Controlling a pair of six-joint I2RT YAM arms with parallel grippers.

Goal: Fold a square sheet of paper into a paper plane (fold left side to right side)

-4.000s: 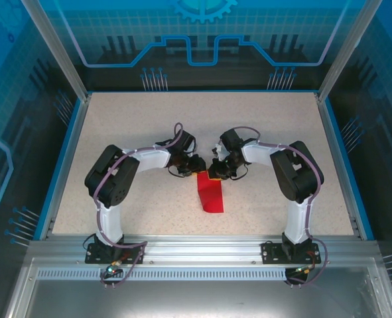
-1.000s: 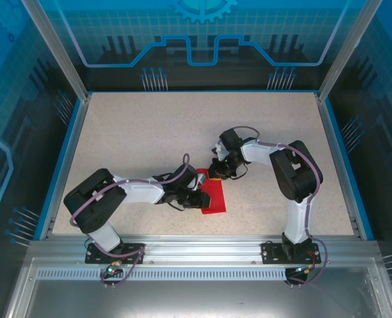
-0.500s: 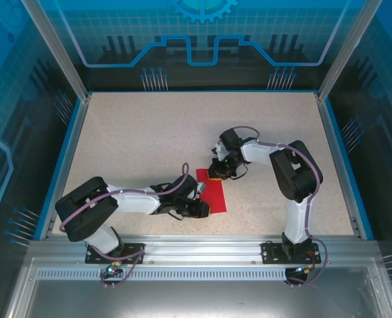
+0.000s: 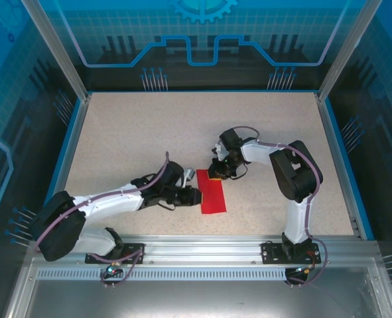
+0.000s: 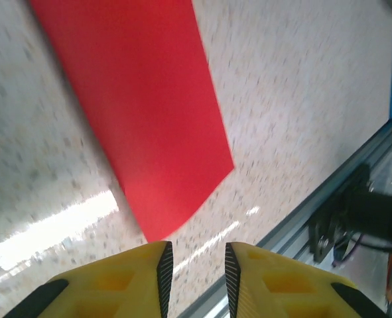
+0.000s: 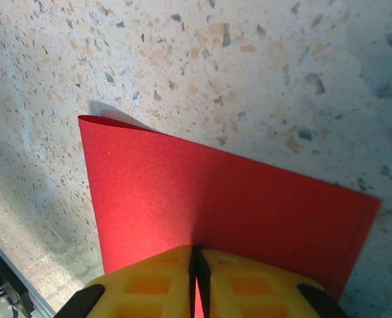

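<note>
Pressing down on the far end of the square sheet of paper point(image 4: 212, 197), folded to a long red strip, with the shut-tight fingers of the right gripper point(image 4: 214, 176). Just ahead of the left gripper point(image 5: 196, 255), narrowly parted on nothing: the strip's near corner, flat on the table point(image 4: 149, 132). Bare table on all sides. In the left wrist view, far end cut off.

so the red sheet of paper point(image 4: 213, 197) is folded over into a long narrow rectangle, red side out, lying pretty much flat on the speckled table point(image 4: 129, 132) near the front middle, running front to back, one far-end corner lifting slightly off the surface
</note>
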